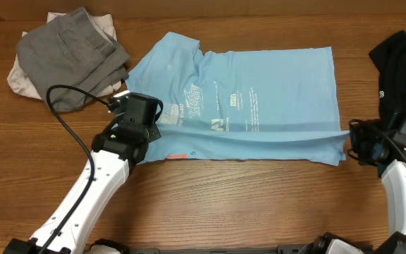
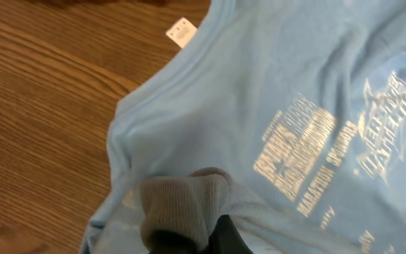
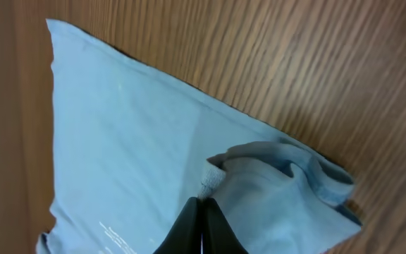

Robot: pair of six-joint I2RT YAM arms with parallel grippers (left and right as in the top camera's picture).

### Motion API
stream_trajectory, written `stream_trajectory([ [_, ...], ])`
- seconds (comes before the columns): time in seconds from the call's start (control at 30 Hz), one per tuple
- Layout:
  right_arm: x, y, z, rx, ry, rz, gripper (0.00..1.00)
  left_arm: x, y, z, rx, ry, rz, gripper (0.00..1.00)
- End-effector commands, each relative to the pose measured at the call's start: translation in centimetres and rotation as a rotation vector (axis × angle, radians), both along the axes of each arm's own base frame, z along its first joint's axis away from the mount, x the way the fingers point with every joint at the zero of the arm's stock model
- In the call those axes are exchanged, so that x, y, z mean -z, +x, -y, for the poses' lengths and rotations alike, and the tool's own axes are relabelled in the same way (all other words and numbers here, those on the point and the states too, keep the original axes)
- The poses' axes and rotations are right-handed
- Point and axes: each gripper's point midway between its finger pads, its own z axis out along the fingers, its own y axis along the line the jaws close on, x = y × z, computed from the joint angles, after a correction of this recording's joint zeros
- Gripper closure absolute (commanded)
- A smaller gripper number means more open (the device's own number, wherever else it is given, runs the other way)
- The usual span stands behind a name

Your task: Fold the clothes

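1. Step in hand, as I read it: 1st lengthwise fold of the blue T-shirt (image 1: 259, 85). It lies spread across the middle of the table (image 1: 259, 204), collar end twd the left arm, hem end twd the right.
2. Left end effector (image 2: 210, 231): pressed together, pinching the shirt's near edge by the collar/shoulder; cloth bunches at the tips in the wrist view.
3. Right end effector (image 3: 201, 212): also pressed together, pinching the near hem corner, w/ a small wad of cloth gathered there.
4. Btw the two pinches the near edge looks lifted & pulled taut, w/ a straight crease along the length of the shirt. Far half lies flat on the table.
5. Next move prob. calls for:
   - both grippers opening to let go of the near edge.

6. Count:
   - blue T-shirt: 1
   - grey garment (image 1: 72, 46): 1, far left corner, on top of the off-white one
   - off-white garment (image 1: 18, 79): 1, mostly hidden
   - black garment (image 1: 400, 53): 1, far right, partly out of view
   - arms: 2, both busy on the shirt
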Motion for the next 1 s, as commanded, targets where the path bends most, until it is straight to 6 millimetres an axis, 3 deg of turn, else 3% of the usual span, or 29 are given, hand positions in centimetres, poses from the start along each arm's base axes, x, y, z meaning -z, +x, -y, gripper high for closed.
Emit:
stream_trajectory([
  [0.0, -0.2, 1.1, 0.2, 0.029, -0.021, -0.002, 0.96, -0.5, 0.8, -0.9, -0.011, 0.034, 0.014, 0.93],
  [0.07, 0.3, 1.3, 0.0, 0.029, -0.028, -0.018, 0.96, -0.2, 0.8, -0.9, -0.009, 0.034, 0.005, 0.76],
  [0.1, 0.6, 1.3, -0.1, 0.024, -0.032, -0.025, 0.94, 0.0, 0.8, -0.9, -0.007, 0.037, -0.002, 0.55],
  [0.17, 0.9, 1.5, -0.2, 0.019, -0.043, -0.036, 0.77, 0.3, 0.9, -0.8, 0.012, 0.049, -0.012, 0.04],
  [0.2, 1.0, 1.5, -0.2, 0.019, -0.051, -0.040, 0.66, 0.5, 0.9, -0.8, 0.021, 0.056, -0.019, 0.00],
  [0.37, 0.1, 2.1, 0.1, -0.058, -0.112, -0.018, 0.14, 0.6, 0.8, -0.8, 0.058, 0.077, -0.046, 0.00],
  [0.5, -2.2, 1.8, 0.0, -0.092, -0.125, -0.043, 0.00, -0.9, 0.2, -0.2, 0.082, 0.050, -0.105, 0.00],
  [0.6, -4.2, 1.2, -0.3, -0.123, -0.129, -0.074, 0.00, -1.8, -1.5, -0.6, 0.080, 0.063, -0.187, 0.00],
  [0.7, -5.4, 0.2, -1.0, -0.204, -0.129, -0.117, 0.00, -1.3, -3.6, -0.1, 0.092, 0.022, -0.288, 0.01],
  [0.77, -5.0, -0.9, -2.3, -0.263, -0.085, -0.155, 0.05, -0.5, -5.2, 0.6, 0.096, -0.031, -0.364, 0.12],
  [0.8, -4.8, -1.5, -2.9, -0.293, -0.061, -0.173, 0.13, -0.1, -5.9, 1.2, 0.110, -0.068, -0.399, 0.23],
  [0.87, -4.1, -2.5, -3.8, -0.350, -0.034, -0.207, 0.35, 0.8, -7.1, 2.4, 0.138, -0.137, -0.464, 0.57],
  [0.9, -3.6, -3.2, -4.0, -0.366, -0.026, -0.230, 0.46, 1.2, -7.5, 2.7, 0.142, -0.151, -0.489, 0.66],
  [0.97, -2.7, -4.2, -4.4, -0.384, -0.010, -0.267, 0.63, 2.0, -8.3, 2.7, 0.139, -0.153, -0.542, 0.70],
])
